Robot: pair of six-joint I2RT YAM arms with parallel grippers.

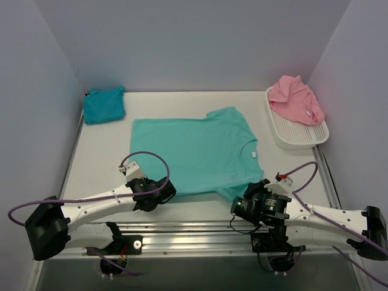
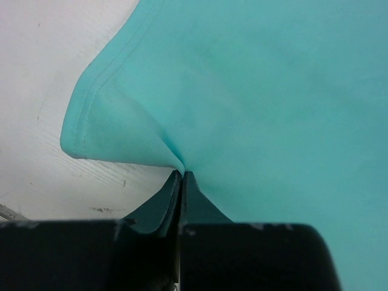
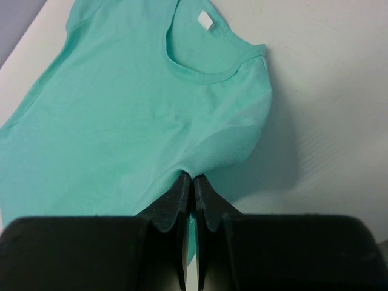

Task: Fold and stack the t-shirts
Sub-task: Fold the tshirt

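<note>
Pinched tight with the left gripper (image 1: 167,191) on the near hem corner of the sea-green t-shirt (image 1: 200,151), spread flat in the middle of the table (image 1: 97,163). Clenched with the right gripper (image 1: 239,205) on its near shoulder beside the collar, with cloth raised slightly at both pinches. Found the turquoise-blue t-shirt (image 1: 104,105) folded at the far left corner, the pink t-shirt (image 1: 296,100) heaped in the white basket (image 1: 300,134) at far right
</note>
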